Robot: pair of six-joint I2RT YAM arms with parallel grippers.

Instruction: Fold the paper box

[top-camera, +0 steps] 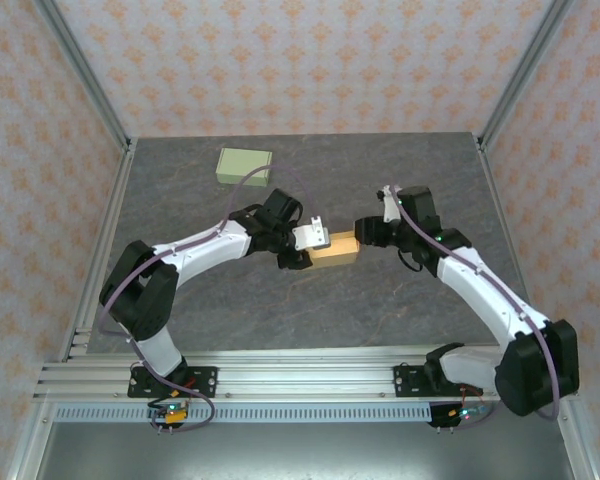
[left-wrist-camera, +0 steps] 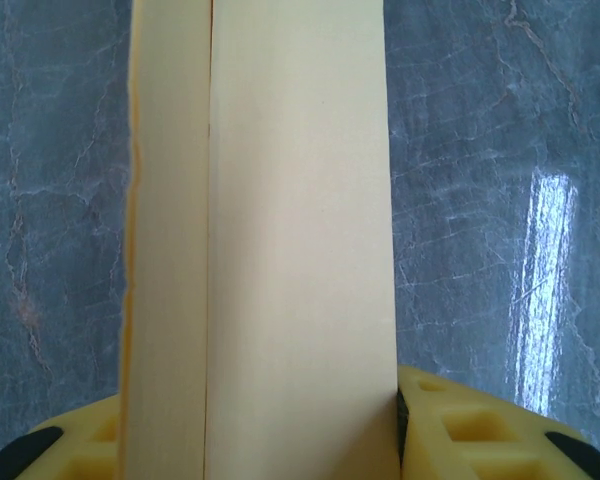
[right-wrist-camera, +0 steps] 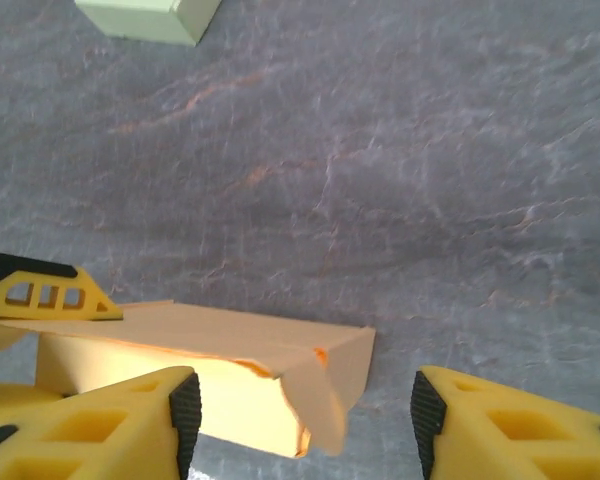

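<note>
The paper box [top-camera: 337, 251] is a tan carton lying in the middle of the table. My left gripper [top-camera: 314, 244] is shut on its left end. In the left wrist view the paper box [left-wrist-camera: 280, 250] runs straight up between the yellow fingers [left-wrist-camera: 460, 425], and its side touches the right pad. My right gripper [top-camera: 365, 232] sits at the box's right end, open. In the right wrist view the box's end [right-wrist-camera: 220, 345] has a loose flap hanging at its corner, and it lies between the spread jaws of my right gripper [right-wrist-camera: 305, 425] without touching the pads [right-wrist-camera: 185, 415].
A pale green box [top-camera: 245, 165] rests at the back left of the grey table; its corner, the green box [right-wrist-camera: 145, 15], shows at the top of the right wrist view. Metal frame posts and patterned walls bound the table [top-camera: 430, 180].
</note>
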